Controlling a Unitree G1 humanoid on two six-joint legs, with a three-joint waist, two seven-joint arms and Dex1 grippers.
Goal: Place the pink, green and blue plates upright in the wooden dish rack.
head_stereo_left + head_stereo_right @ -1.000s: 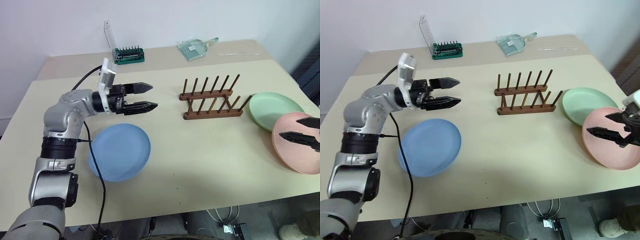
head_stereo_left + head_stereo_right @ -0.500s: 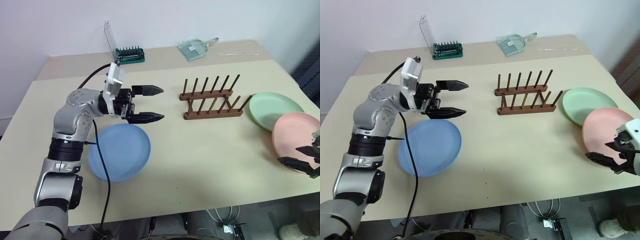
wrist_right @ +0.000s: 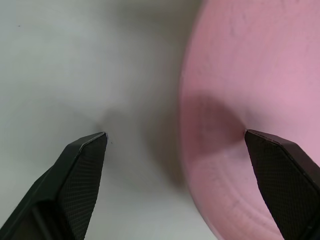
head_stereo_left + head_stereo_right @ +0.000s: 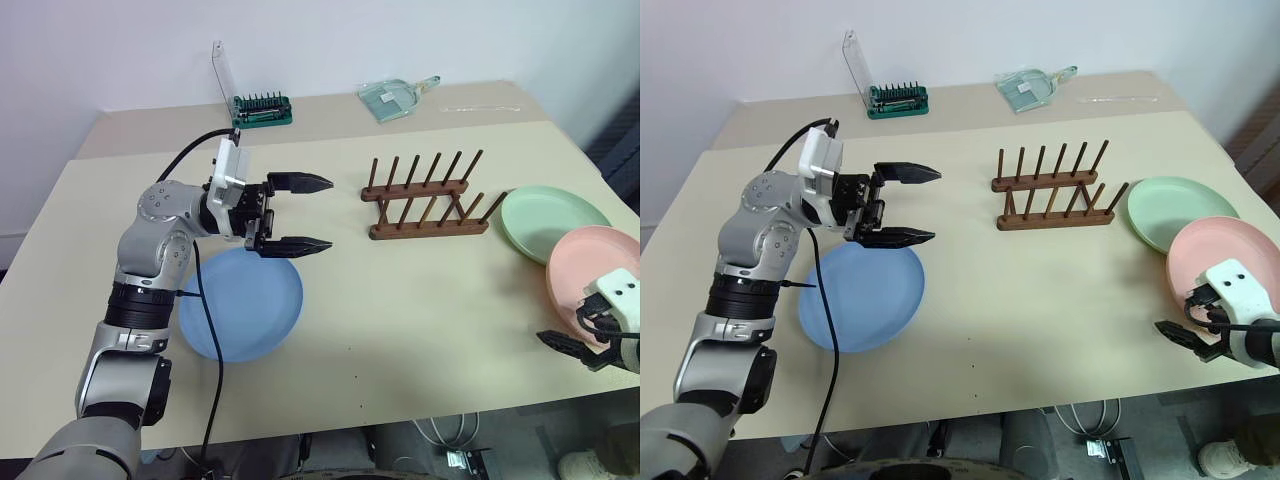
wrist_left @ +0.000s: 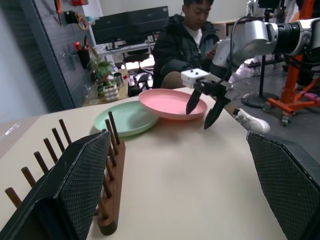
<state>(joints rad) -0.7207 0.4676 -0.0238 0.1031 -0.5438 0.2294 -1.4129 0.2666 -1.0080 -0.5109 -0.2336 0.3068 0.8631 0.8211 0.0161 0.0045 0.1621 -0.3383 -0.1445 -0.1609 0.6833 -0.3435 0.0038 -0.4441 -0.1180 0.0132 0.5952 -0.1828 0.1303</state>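
Behind the wooden dish rack (image 4: 425, 196), a tool holder (image 4: 260, 108) and dustpan (image 4: 392, 97) stand.

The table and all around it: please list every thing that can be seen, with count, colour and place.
blue plate: one, light blue, flat on the table's left part.
green plate: one, mint green, flat, right of the rack.
pink plate: one, salmon pink, flat, overlapping the green plate's near edge.
wooden dish rack: one, dark brown, centre, no plates in it.
tool holder: one, green base, clear lid up, far side.
clear dustpan: one, far side.
table: one, beige.
person: one, dark jacket, seated off the table's right side.
left gripper: black, open, above the blue plate's far edge.
right gripper: black, open, straddling the pink plate's near rim.
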